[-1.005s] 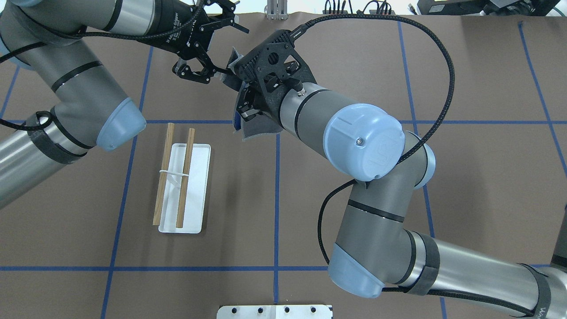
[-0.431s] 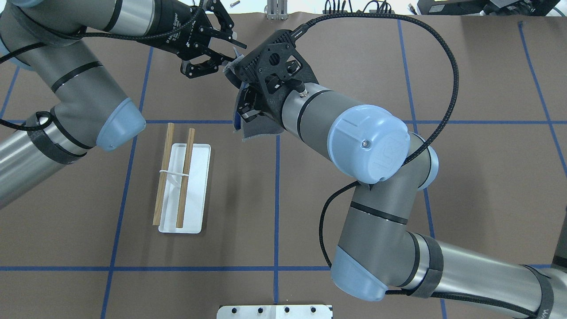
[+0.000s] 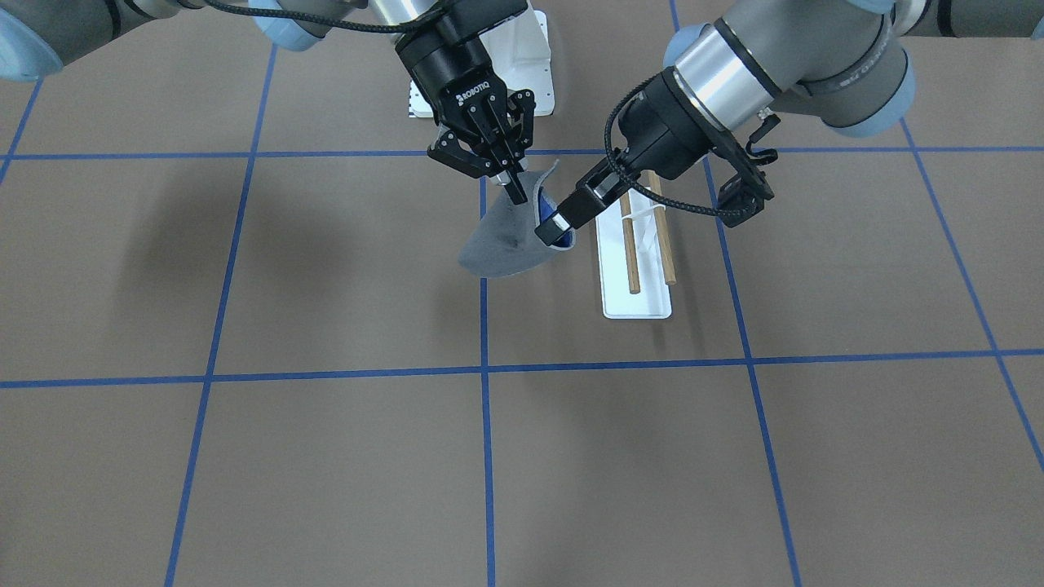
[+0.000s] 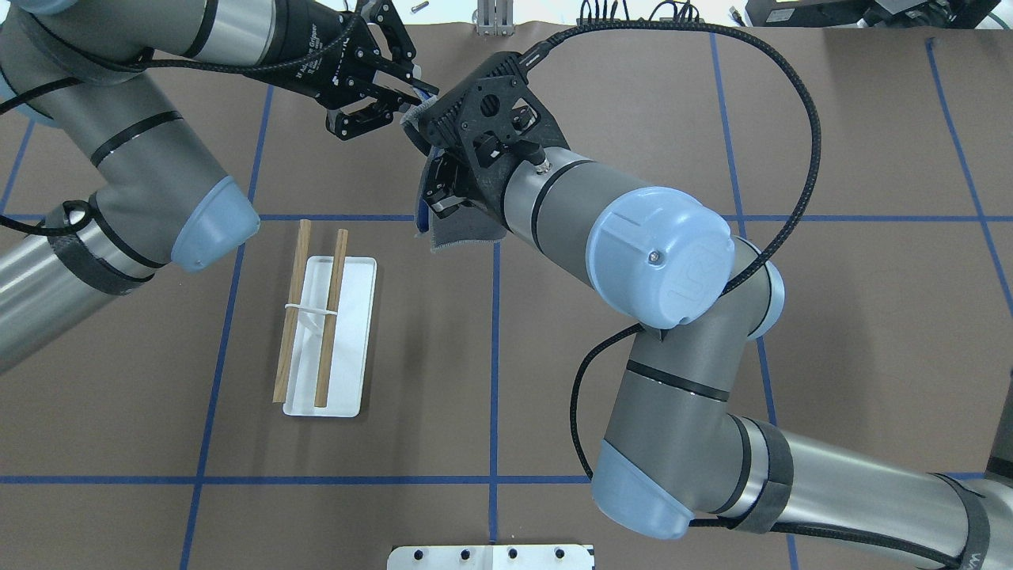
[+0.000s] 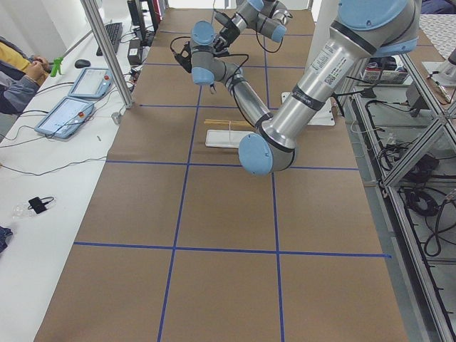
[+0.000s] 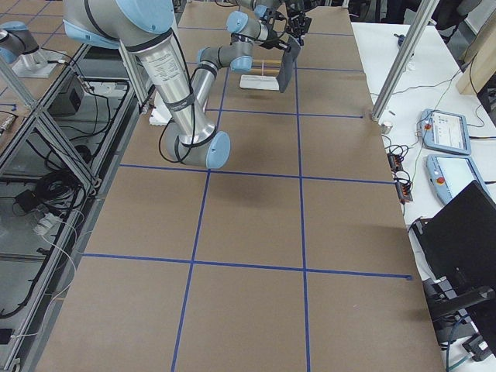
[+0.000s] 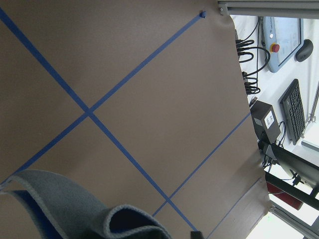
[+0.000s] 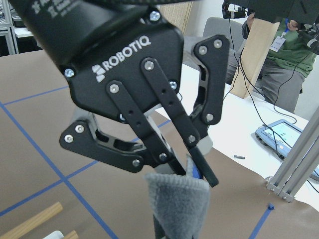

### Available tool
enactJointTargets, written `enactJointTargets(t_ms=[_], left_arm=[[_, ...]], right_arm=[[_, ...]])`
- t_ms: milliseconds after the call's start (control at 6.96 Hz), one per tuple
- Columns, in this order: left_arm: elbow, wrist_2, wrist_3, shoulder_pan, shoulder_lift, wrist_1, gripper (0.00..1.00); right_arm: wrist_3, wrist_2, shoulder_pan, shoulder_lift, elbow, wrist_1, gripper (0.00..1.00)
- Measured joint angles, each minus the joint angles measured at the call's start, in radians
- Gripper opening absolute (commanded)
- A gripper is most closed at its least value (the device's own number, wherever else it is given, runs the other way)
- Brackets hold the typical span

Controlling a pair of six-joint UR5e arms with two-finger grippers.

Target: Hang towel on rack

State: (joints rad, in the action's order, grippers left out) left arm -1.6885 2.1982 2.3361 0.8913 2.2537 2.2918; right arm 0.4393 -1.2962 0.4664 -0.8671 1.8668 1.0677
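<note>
1. The towel (image 3: 502,244) hangs from the right tool. Its grey face is turned to the front-facing camera, and its blue reverse shows inside a curl along one edge.
2. The right tool (image 3: 515,192) points down at the cloth. Its fingers are drawn together and pinch the towel's topmost corner.
3. The left tool (image 3: 555,224) slants down toward the towel from the rack's side. Its fingers are closing on the curled edge where the blue shows.
4. The left tool's tip sits just beside the right tool's and a little lower. The two tools are near each other but do not touch.
5. Below the two tools the cloth sags into a rounded fold. Its lowest hem hangs clear of the counter (image 3: 326,456).
6. The rack (image 3: 644,253) stands on the counter with its white base flat. Its two wooden dowels lie parallel along the base.
7. The towel is beside the rack, on the side toward the robot's right arm. It is near the rack but apart from the base and both dowels.
8. The left wrist view shows only a curled grey-and-blue strip of the towel at its bottom edge, with the counter beyond it.
</note>
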Motion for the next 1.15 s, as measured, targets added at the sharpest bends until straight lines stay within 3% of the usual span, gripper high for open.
enactJointTargets(t_ms=[144,287,431,862,1149], left_arm=[[-0.001,0.000,0.005,0.000,0.000,0.001,0.00],[-0.002,0.000,0.006,0.000,0.000,0.002,0.00],[-0.002,0.001,0.005,0.000,-0.001,0.003,0.00],[-0.004,0.002,-0.006,0.001,-0.006,0.004,0.00],[-0.018,0.019,-0.077,0.001,-0.029,0.005,0.00]], right_arm=[[-0.001,0.000,0.000,0.000,0.000,0.000,0.00],[-0.002,0.000,0.000,0.000,-0.001,0.000,0.21],[-0.002,0.005,0.000,-0.001,-0.001,0.000,0.99],[0.001,0.034,0.002,-0.006,-0.002,0.000,1.00],[0.011,0.054,0.013,-0.078,0.051,-0.007,1.00]])
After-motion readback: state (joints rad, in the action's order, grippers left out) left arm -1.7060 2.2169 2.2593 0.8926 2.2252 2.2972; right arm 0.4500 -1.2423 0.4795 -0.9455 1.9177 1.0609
